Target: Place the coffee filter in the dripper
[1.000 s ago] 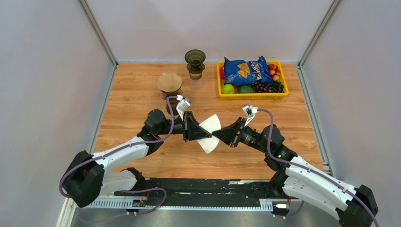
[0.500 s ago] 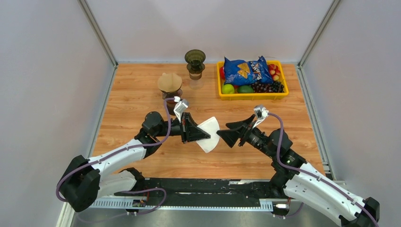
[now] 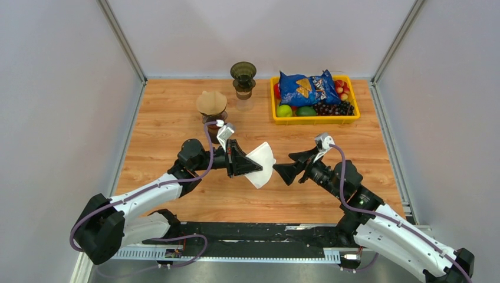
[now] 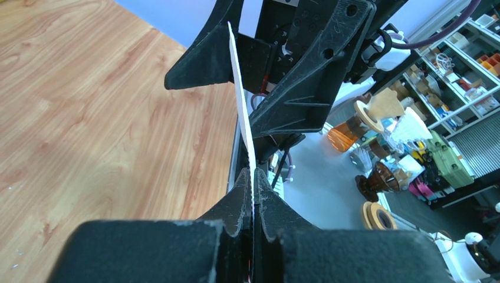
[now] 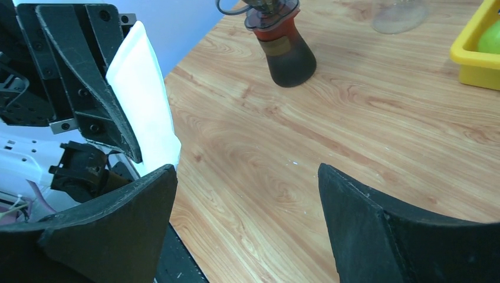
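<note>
wood table (image 3: 165, 118); left wrist view shows filter (image 4: 242, 118) clamped.

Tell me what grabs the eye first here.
The white coffee filter, pinched edge-on in the left gripper above the middle of the table, with the right gripper open close beside it. Next comes the yellow basket at the far right, holding a blue chip bag and fruit.

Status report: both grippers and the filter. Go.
Left gripper shut on coffee filter, held aloft. Right gripper open, apart from it. Dripper at back, nothing in between.
</note>
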You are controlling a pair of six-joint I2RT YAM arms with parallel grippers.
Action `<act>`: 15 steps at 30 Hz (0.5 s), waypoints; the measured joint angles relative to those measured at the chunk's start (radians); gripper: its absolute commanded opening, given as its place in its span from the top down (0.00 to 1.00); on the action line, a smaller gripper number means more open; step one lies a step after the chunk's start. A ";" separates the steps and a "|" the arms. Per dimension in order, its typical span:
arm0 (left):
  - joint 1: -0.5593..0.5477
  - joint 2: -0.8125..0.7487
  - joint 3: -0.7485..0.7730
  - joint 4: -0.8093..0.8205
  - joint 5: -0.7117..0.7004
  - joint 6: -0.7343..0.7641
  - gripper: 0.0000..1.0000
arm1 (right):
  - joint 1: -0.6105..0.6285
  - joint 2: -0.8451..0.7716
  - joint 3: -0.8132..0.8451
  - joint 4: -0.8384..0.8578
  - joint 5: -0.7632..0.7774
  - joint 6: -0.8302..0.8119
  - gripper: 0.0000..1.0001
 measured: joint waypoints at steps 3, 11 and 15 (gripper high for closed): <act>0.000 0.000 0.000 -0.007 -0.007 0.008 1.00 | 0.000 0.000 0.006 -0.018 0.014 -0.015 0.07; 0.000 0.000 0.000 -0.055 -0.022 0.028 1.00 | 0.000 0.009 0.018 -0.046 0.017 -0.033 0.07; 0.000 0.000 0.000 -0.060 -0.022 0.032 1.00 | 0.000 0.013 0.021 -0.047 0.017 -0.034 0.06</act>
